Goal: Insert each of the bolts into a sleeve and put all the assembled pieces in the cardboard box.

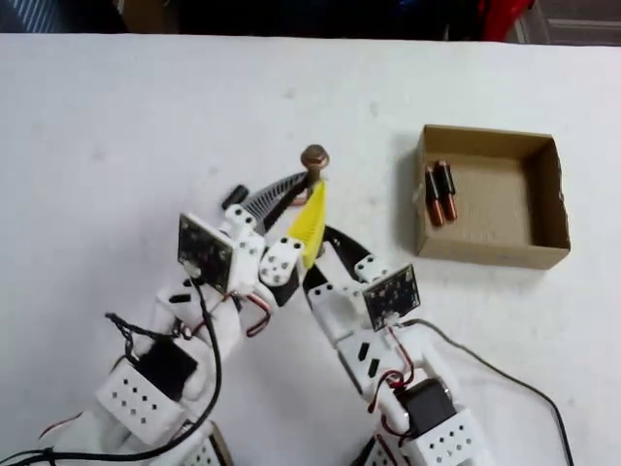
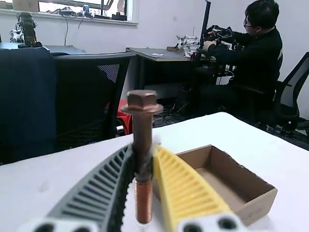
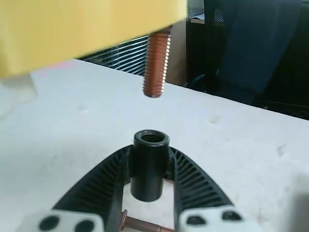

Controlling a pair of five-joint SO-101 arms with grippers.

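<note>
The bolt (image 2: 141,145) hangs upright, threads down, just above the sleeve's (image 3: 150,166) open mouth and apart from it. The left end effector (image 2: 144,157) is clenched on the bolt, and the right end effector (image 3: 149,154) grasps the sleeve upright. Two assembled pieces (image 1: 439,194) lie in the box (image 1: 490,249) on the table (image 1: 146,116).

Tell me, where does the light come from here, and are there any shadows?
High view: even light over the table, with only a faint shadow left of the cardboard box. Left wrist view: a bright window behind, the bolt catching light on its head. Right wrist view: a soft sheen on the rim of the sleeve, its bore dark.
</note>
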